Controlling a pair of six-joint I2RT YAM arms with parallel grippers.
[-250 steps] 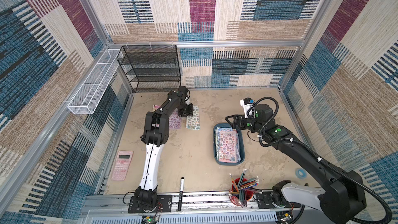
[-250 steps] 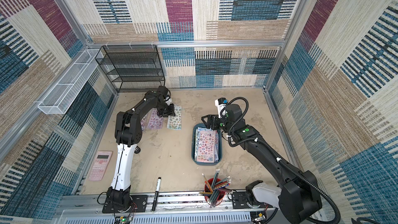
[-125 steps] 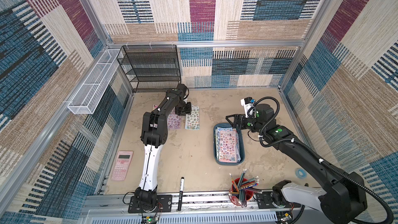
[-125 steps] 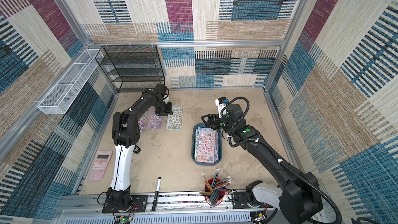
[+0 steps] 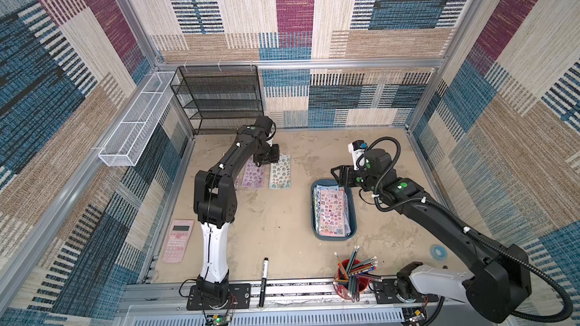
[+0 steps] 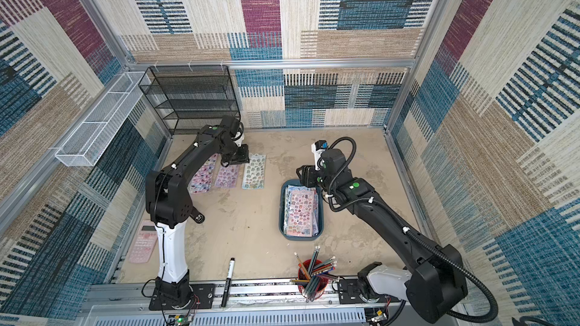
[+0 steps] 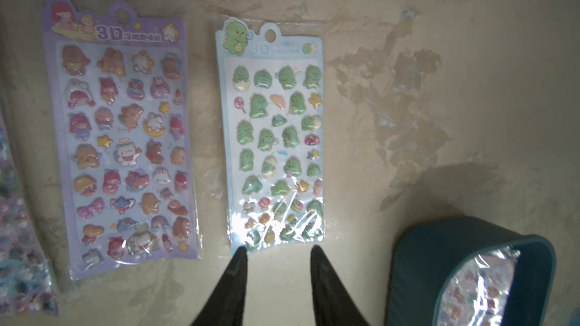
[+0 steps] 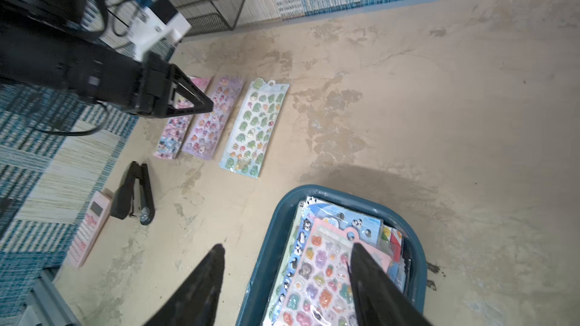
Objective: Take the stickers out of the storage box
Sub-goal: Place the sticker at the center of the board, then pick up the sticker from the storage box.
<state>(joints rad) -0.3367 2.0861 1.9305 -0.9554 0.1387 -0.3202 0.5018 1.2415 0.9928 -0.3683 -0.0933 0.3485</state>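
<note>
Three glossy sticker sheets (image 6: 226, 176) lie on the table (image 5: 276, 214); the rest sit stacked in the teal plastic storage box (image 5: 332, 236). I see my left gripper (image 7: 276, 250) empty, jaws apart, beside the green sheet (image 7: 276, 139). My right gripper (image 8: 287, 246) — jaws apart, empty — hovers over the box; next I pinch the top pink sheet (image 8: 320, 277).

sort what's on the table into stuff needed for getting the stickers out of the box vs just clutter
Job: storage box, stickers inside it, three laid-out sheets.
Lying about: pink calculator, black marker, pencil cup, stapler, mesh rack, wire basket.
</note>
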